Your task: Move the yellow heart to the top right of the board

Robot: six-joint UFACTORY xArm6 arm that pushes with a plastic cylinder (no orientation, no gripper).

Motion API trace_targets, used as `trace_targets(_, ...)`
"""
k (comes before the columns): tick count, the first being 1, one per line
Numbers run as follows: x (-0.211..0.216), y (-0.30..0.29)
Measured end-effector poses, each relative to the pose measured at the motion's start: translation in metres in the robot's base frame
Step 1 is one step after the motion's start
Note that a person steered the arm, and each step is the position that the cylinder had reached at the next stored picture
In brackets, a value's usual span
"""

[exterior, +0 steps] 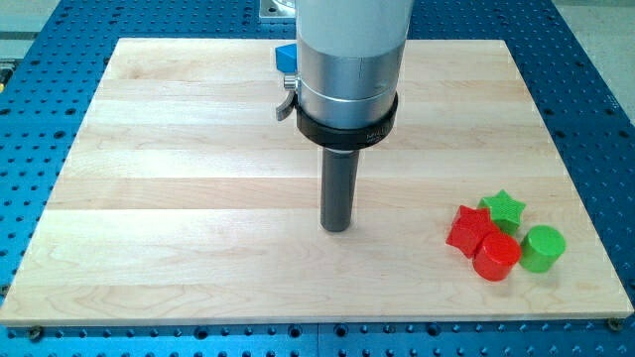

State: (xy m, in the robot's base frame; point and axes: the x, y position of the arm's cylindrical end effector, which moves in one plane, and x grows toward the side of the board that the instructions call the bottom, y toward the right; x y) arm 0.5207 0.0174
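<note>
From where I stand, the arm's rod comes straight down near the middle of the wooden board [179,149], and my tip [336,229] rests on bare wood, touching no block. There are no fingers on this arm to be released or clenched; it ends only in that dark rod.

I count four blocks bunched together at the view's lower right, well apart from the tip: two red and two green. The red star [468,229] sits at the cluster's left, with the green star [503,206] just above and to its right. The red cylinder [496,257] is below them, touching the red star, and the green cylinder [543,248] stands just beside it on the right.

One blue block [286,57] peeks out behind the arm's housing at the view's top; its shape is hidden.

The yellow heart cannot be seen anywhere on the board.

The board lies on a blue perforated counter [50,59].
</note>
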Motion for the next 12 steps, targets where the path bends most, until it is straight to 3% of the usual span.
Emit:
trace_targets(6, -0.018, -0.020)
trace_targets(9, -0.187, -0.129)
trace_targets(11, -0.285, -0.108)
trace_targets(12, -0.304, -0.071)
